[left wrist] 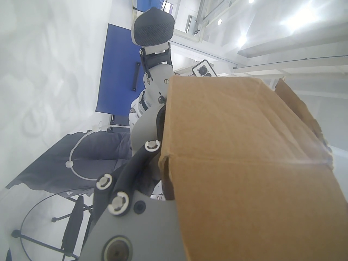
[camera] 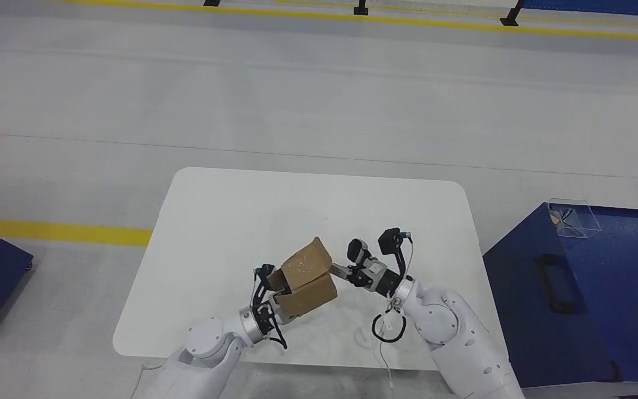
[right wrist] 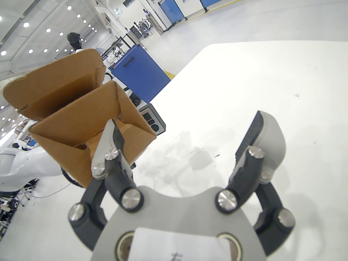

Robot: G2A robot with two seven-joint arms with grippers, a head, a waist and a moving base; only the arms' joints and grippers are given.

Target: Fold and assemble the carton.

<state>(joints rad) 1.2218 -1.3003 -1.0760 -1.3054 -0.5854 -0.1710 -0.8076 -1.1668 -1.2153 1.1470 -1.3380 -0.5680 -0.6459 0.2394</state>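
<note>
since the left gripper (camera: 267, 299) appears clamped on the carton (camera: 307, 276), holding it raised over the near part of the white table (camera: 219, 219), the fold falls to the right gripper (right wrist: 186, 120). its fingers are apart, one finger (right wrist: 112, 134) against an end flap. step judged: closing the open end. press that flap in squarely along its crease, no twisting. carton: brown corrugated board, body half-formed, end flaps splayed, upper flap standing up, one edge ragged.
</note>
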